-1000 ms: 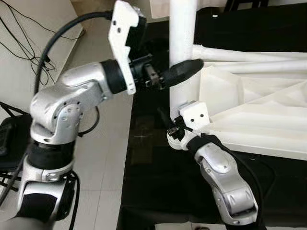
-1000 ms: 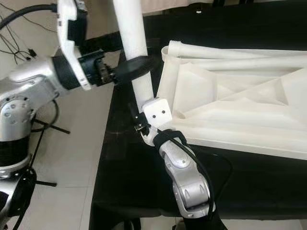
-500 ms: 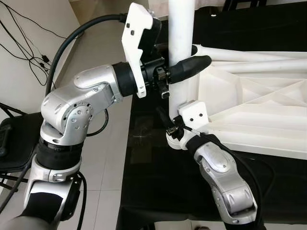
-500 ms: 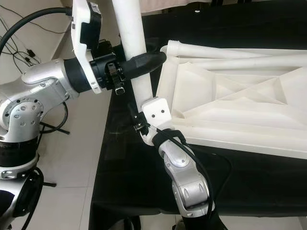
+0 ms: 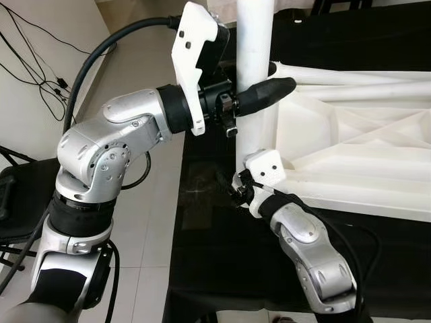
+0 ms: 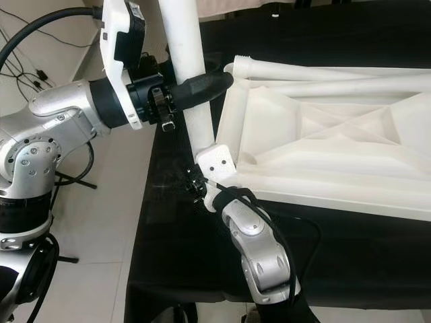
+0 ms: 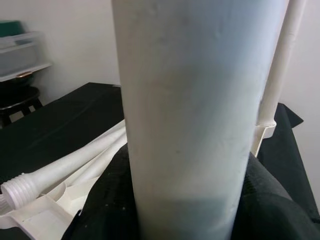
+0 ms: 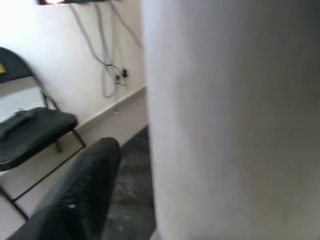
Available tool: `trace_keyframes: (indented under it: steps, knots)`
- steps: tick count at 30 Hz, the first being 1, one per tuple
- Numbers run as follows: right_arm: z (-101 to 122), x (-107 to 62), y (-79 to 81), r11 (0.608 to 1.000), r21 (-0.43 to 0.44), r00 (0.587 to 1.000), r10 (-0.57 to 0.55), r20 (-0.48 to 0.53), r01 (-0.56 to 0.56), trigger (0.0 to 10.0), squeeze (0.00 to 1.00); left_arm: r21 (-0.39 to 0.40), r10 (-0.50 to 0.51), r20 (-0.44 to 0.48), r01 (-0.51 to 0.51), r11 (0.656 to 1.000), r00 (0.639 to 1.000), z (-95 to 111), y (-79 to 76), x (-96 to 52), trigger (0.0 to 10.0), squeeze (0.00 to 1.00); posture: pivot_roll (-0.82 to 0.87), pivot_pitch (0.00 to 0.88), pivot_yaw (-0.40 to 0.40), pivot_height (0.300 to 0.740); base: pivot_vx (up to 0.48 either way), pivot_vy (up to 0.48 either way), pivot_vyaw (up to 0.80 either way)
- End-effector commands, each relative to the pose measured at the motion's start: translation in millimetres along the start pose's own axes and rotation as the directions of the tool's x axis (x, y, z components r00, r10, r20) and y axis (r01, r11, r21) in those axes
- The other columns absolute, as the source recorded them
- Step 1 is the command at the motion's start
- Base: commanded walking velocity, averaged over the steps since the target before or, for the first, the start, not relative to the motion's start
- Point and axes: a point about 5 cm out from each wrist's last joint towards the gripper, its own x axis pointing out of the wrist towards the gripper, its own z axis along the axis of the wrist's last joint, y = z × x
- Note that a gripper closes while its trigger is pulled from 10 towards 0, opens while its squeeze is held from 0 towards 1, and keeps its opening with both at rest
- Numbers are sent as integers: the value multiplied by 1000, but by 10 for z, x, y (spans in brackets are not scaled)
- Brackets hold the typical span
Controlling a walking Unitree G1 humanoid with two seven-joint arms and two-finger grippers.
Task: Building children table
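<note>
A white table leg point(image 5: 256, 40) stands upright at the near left corner of the upturned white table top point(image 5: 350, 148). My left gripper point(image 5: 259, 91) comes in from the left and is shut on this leg about halfway up, with one black finger point(image 5: 269, 89) across its front. In the left wrist view the leg point(image 7: 190, 110) stands between both fingers. My right gripper point(image 5: 236, 185) sits low at the leg's foot. In the right wrist view one finger point(image 8: 85, 195) stands apart from the leg point(image 8: 235, 120), with a gap between them.
The table top lies on a black cloth point(image 5: 215, 256) whose left edge drops to the tiled floor point(image 5: 145, 222). Two loose white legs point(image 5: 350, 75) lie along the top's far side. A black chair point(image 5: 13, 202) and cables point(image 5: 40, 67) are at the left.
My left gripper has pushed further right and closed round the leg. My right gripper has slipped a little down and to the left at the leg's foot.
</note>
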Motion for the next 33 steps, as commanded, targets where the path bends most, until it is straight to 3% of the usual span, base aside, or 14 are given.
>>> trace_keyframes:
  steps: [1, 5, 6, 8, 9, 10, 12, 18, 19, 20, 21, 25, 29, 33]
  knots:
    - [83, 72, 41, 993, 14, 992, 121, 30, -121, 10000, 1000, -2, 30, -71, -31, 1000, 997, -136, 31, 0, 0, 0, 27, 222, 139, 740, 0, 0, 0]
    - [190, 114, -6, 968, -45, 967, 248, 48, -246, 10000, 1000, -4, 30, -68, -31, 1000, 997, -144, 36, 5, 0, 0, 24, 222, 139, 740, 0, 0, 0]
    - [269, 137, -69, 912, -108, 916, 401, 32, -396, 10000, 0, -6, 29, -64, -29, 1000, 998, -143, 37, 12, 0, 0, 18, 222, 142, 740, 0, 0, 0]
    - [325, 160, -162, 861, -167, 873, 488, 5, -480, 10000, 0, -7, 27, -61, -27, 1000, 998, -144, 36, 20, 0, 0, 18, 222, 142, 740, 0, 0, 0]
    - [325, 160, -162, 861, -167, 873, 488, 5, -480, 10000, 0, -7, 27, -61, -27, 1000, 998, -144, 36, 20, 0, 0, 18, 222, 142, 740, 0, 0, 0]
    - [355, 229, -272, 830, -204, 851, 525, -33, -520, 10000, 0, -10, 24, -57, -24, 1000, 998, -145, 34, 29, 0, 0, 18, 222, 142, 740, 0, 0, 0]
    - [369, 260, -310, 819, -203, 841, 539, -46, -537, 10000, 0, -11, 24, -55, -24, 1000, 998, -145, 34, 33, 0, 0, 14, 222, 140, 740, 0, 0, 0]
    - [485, 383, -380, 742, -179, 761, 645, -68, -646, 10000, 0, -17, 23, -45, -23, 1000, 999, -146, 33, 53, 0, 0, 10, 225, 136, 740, 0, 0, 0]
    - [502, 395, -371, 714, -165, 730, 680, -71, -681, 2667, 0, -18, 23, -42, -24, 1000, 999, -143, 30, 56, 0, 0, 9, 228, 134, 740, 0, 0, 0]
    - [502, 395, -371, 714, -165, 730, 680, -71, -681, 2667, 0, -18, 23, -42, -24, 1000, 999, -143, 30, 56, 0, 0, 9, 228, 134, 740, 0, 0, 0]
    - [520, 409, -365, 693, -148, 707, 703, -74, -705, 0, 0, -19, 23, -40, -24, 1000, 999, -140, 26, 60, 0, 0, 7, 228, 134, 740, 0, 0, 0]
    - [527, 440, -377, 630, -136, 643, 760, -94, -764, 0, 0, -22, 19, -31, -19, 1000, 999, -124, 17, 74, 0, 0, 4, 232, 135, 740, 0, 0, 0]
    - [503, 454, -402, 615, -134, 629, 770, -108, -777, 0, 0, -21, 15, -27, -15, 1000, 1000, -104, 22, 76, 0, 0, 2, 233, 136, 740, 0, 0, 0]
    - [471, 453, -425, 625, -126, 637, 763, -114, -771, 0, 0, -20, 12, -26, -13, 1000, 1000, -82, 48, 44, 0, 0, 1, 235, 138, 740, 0, 0, 0]
